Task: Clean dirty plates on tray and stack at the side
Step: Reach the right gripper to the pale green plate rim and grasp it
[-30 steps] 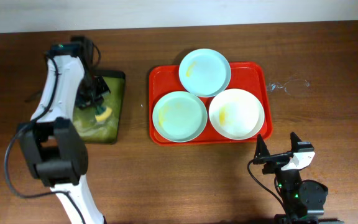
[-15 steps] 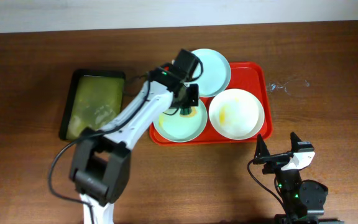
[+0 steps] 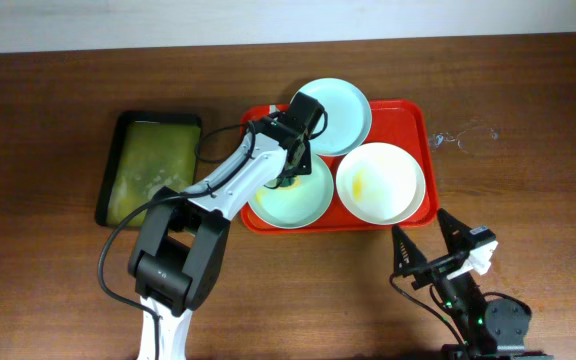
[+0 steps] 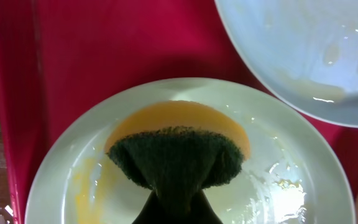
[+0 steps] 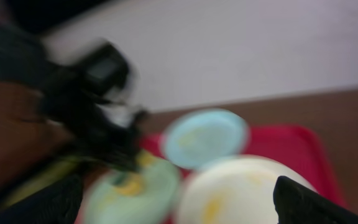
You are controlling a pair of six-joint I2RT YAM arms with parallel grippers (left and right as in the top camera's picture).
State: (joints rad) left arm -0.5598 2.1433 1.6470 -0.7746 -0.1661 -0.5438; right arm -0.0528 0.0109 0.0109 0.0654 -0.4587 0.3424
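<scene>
The red tray (image 3: pixel 414 116) holds three plates. My left gripper (image 3: pixel 290 176) is shut on a yellow and green sponge (image 4: pixel 176 146) and presses it on the front left pale blue-green plate (image 3: pixel 303 200), which has a yellowish smear and wet streaks (image 4: pixel 89 183). A second blue-green plate (image 3: pixel 340 112) lies behind it, partly over its rim. The cream-white plate (image 3: pixel 380 183) with a yellow smear lies at the right. My right gripper (image 3: pixel 434 250) is open and empty over the table in front of the tray; its view is blurred and shows all three plates.
A dark tray with an olive-green wet inside (image 3: pixel 153 165) stands left of the red tray. A clear crumpled wrapper (image 3: pixel 465 135) lies on the table right of the red tray. The table is brown wood.
My left arm swung from the dark tray to the red tray with the sponge and now holds almost still at the front left plate. My right gripper has tilted up and turned toward the tray.
</scene>
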